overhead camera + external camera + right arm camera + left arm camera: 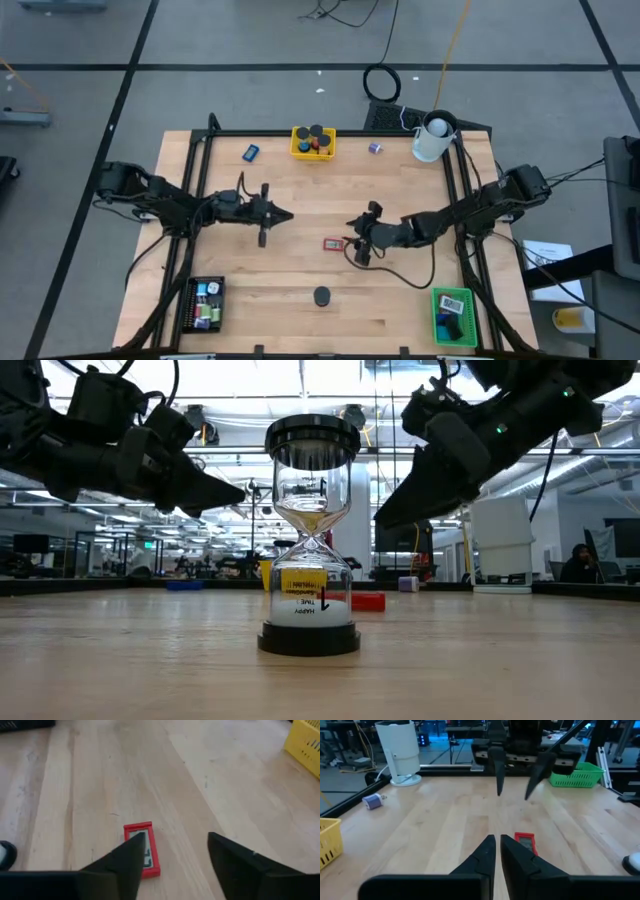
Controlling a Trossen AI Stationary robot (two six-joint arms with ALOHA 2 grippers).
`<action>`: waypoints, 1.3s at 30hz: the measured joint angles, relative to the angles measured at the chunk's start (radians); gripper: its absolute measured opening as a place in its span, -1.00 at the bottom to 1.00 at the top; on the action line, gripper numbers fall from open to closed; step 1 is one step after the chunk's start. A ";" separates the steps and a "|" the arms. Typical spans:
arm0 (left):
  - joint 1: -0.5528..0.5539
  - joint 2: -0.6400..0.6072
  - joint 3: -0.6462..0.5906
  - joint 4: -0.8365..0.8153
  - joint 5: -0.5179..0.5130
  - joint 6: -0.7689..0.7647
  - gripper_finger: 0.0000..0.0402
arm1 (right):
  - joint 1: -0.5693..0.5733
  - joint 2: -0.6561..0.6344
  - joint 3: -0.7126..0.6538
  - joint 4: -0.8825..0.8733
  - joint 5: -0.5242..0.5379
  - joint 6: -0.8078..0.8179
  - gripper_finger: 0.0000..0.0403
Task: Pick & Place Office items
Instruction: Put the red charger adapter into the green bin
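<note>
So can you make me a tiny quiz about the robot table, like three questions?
1. True or false: the red item is gripped in the right gripper.
2. Which tray stands beside the white cup at the table's far edge? A) the green tray B) the yellow tray C) the black tray
3. Fill in: the left gripper has its jaws ____.

Key:
1. False. It lies flat on the table, with the right jaws open above it.
2. B, the yellow tray. The green tray and the black tray sit at the near corners.
3. Shut, holding nothing.
</note>
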 joint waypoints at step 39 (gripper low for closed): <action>0.000 0.000 0.000 -0.013 -0.001 0.001 -0.81 | -0.087 0.311 0.149 -0.058 -0.283 -0.127 -0.27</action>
